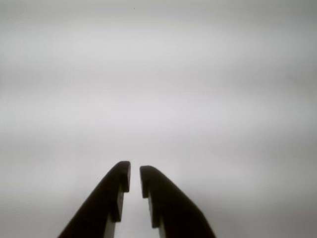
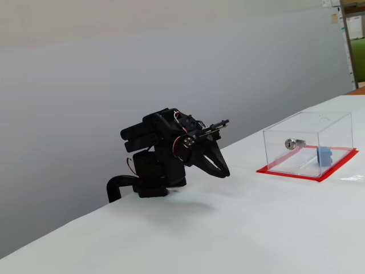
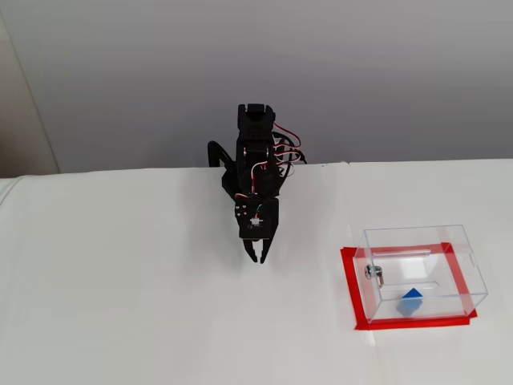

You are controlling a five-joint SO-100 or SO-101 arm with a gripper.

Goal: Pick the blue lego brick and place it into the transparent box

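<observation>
At the bottom middle of the wrist view, your gripper (image 1: 134, 174) shows as two dark fingers (image 1: 106, 198) with only a thin gap between the tips and nothing held in it. Everything above them is blank white table (image 1: 158, 74); neither the brick nor the box appears here.

In the fixed view from the side, the arm (image 2: 162, 154) sits folded low at centre left, with the gripper (image 2: 223, 171) pointing down to the right and its tip near the table top. At the right edge stands the clear box (image 2: 308, 137) on its red-edged base (image 2: 285, 173), well apart from the arm. The blue brick (image 2: 324, 154) appears inside it, towards the right end, with a small silver lock (image 2: 292, 143) on the near wall.

In the fixed view from above, the arm hangs at upper centre with the gripper (image 3: 260, 258) empty. The brick (image 3: 411, 302) lies inside the box (image 3: 421, 237) at lower right.

Judging from this, your placing step looks done and the arm looks parked. I see no further move called for, beyond checking that the brick sits settled.
</observation>
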